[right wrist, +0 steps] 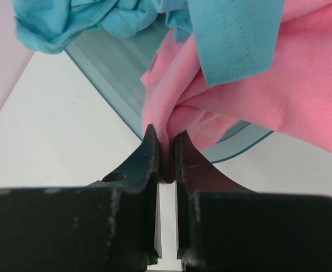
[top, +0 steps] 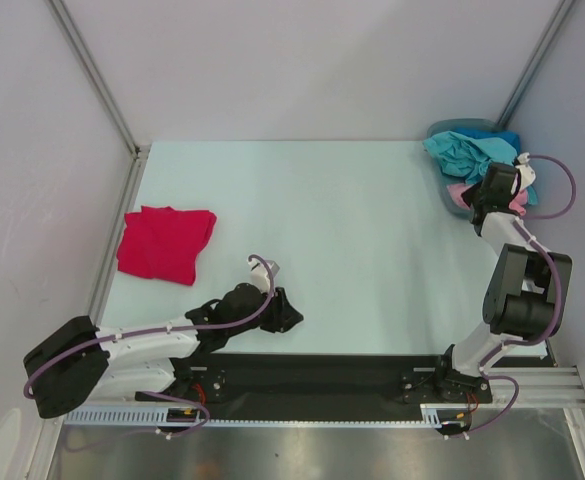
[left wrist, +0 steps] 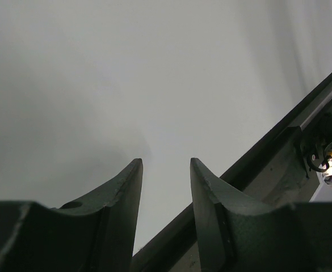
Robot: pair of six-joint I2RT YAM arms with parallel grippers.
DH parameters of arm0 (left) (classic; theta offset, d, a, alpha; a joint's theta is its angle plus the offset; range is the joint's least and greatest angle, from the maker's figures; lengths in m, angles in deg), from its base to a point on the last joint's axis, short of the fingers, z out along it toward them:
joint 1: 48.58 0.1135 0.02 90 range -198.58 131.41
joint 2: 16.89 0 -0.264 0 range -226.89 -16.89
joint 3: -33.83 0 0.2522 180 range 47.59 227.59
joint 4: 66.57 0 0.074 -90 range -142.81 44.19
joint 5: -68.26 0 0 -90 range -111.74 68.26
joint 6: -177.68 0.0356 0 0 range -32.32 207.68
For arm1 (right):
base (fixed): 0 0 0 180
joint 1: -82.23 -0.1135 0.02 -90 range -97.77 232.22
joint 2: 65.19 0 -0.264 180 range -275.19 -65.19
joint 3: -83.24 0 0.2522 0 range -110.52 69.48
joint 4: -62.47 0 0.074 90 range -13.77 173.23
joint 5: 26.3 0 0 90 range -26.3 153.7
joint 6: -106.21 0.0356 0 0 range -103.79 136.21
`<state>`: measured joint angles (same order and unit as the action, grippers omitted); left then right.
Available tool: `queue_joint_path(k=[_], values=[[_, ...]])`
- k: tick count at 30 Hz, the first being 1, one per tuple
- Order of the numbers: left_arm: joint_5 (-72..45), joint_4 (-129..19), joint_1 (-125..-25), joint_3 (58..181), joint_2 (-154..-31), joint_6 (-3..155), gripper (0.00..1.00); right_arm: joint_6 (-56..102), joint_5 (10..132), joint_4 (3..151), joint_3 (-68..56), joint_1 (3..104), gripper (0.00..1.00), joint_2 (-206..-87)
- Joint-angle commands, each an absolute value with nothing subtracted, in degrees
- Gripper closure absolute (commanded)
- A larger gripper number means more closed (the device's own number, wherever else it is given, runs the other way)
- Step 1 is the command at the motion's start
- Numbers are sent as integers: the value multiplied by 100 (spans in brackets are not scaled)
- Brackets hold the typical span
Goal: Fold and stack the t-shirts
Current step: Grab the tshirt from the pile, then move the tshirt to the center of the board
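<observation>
1. The translucent blue-green plastic bin (right wrist: 112, 62) shows its curved rim just beyond the fingertips of your right gripper (right wrist: 166, 131). Crumpled shirts fill it and spill over that rim.
2. A light pink cloth t-shirt (right wrist: 268, 107) hangs over the rim, ahead of the fingers and off to their right, in soft loose folds.
3. A teal cloth t-shirt (right wrist: 63, 22) is bunched up beyond the fingers and to their left. A teal stitched hem lies across the top of the pink cloth.
4. From the top view you can also see a darker blue cloth t-shirt (top: 504, 140) at the far side of the pile, past the right fingers.
5. Your right fingers are drawn almost together and pinch a fold of the pink t-shirt between their tips. The cloth puckers into creases where they grip it.
6. The fingers of your left gripper (left wrist: 166, 170) stand partly apart with nothing between them. The bare pale table (left wrist: 97, 85) lies beyond their tips.
7. A bright red cloth t-shirt (top: 167, 243) lies folded into a rough rectangle on the table, beyond the left fingers and to their left, well apart from both pairs.
</observation>
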<state>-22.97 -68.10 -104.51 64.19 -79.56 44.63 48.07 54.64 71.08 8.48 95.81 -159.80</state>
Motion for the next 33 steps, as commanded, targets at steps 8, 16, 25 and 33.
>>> queue_joint_path(k=[8,16,25,33], values=[[-2279,-6784,-10483,6464,-7885,4470,55,5242,6080,6332,584,8962,100,-14941],[-2218,-6793,-10483,6561,-8087,4461,55,5225,6115,6296,365,8504,100,-14166],[-2218,-6767,-10492,6631,-8149,4417,55,5584,6299,6331,426,8433,100,-13569],[-2218,-6775,-10510,6754,-8377,4365,55,5690,7072,6621,295,7705,100,-13542]])
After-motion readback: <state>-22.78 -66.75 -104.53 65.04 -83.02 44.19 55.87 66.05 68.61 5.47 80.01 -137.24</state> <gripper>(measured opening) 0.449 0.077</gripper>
